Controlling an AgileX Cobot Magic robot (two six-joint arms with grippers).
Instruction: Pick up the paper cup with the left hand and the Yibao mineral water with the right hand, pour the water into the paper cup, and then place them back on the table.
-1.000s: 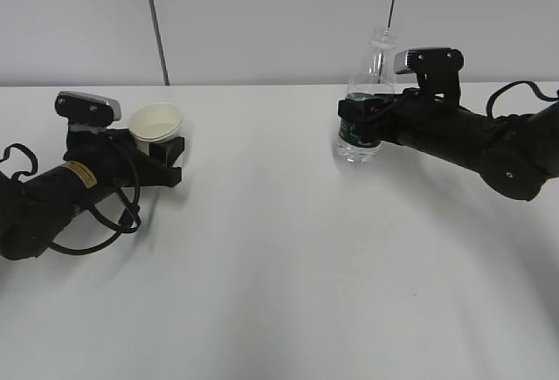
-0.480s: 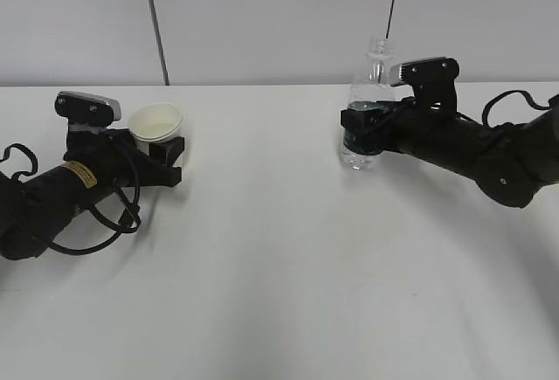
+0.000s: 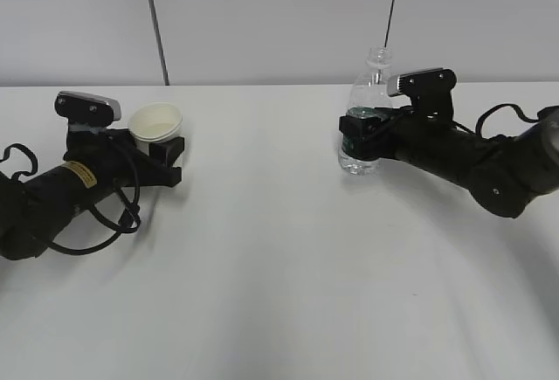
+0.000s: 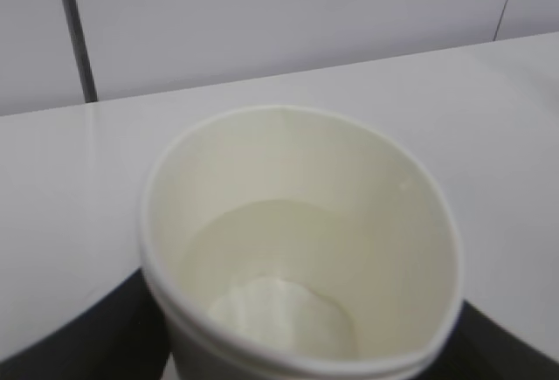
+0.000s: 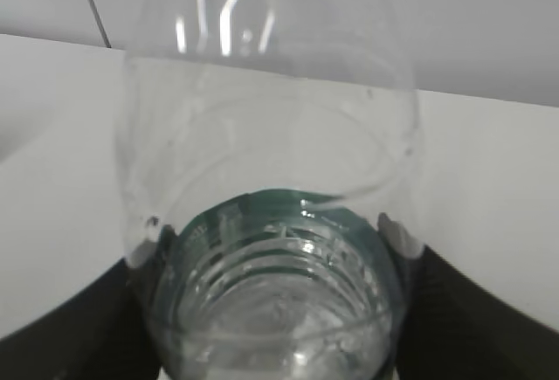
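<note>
The paper cup [image 3: 155, 122] stands low at the table [image 3: 279, 266], far left, between the black fingers of my left gripper [image 3: 166, 148], which is shut on its lower wall. In the left wrist view the cup [image 4: 297, 223] fills the frame, its rim pressed slightly oval, with a little water at the bottom. The Yibao mineral water bottle [image 3: 365, 109] is upright and capless, its base at or just above the table. My right gripper [image 3: 359, 135] is shut on its green label band. In the right wrist view the bottle [image 5: 271, 179] sits between the fingers [image 5: 403, 238], with water low inside.
A grey wall with a dark vertical seam [image 3: 155, 22] runs behind the table's far edge. A loose black cable [image 3: 105, 223] loops beside the left arm. Bare white tabletop lies between the two arms and in front of them.
My right gripper has come down with the bottle, which has sunk toward the table and stands upright. The left arm and cup have not moved.
</note>
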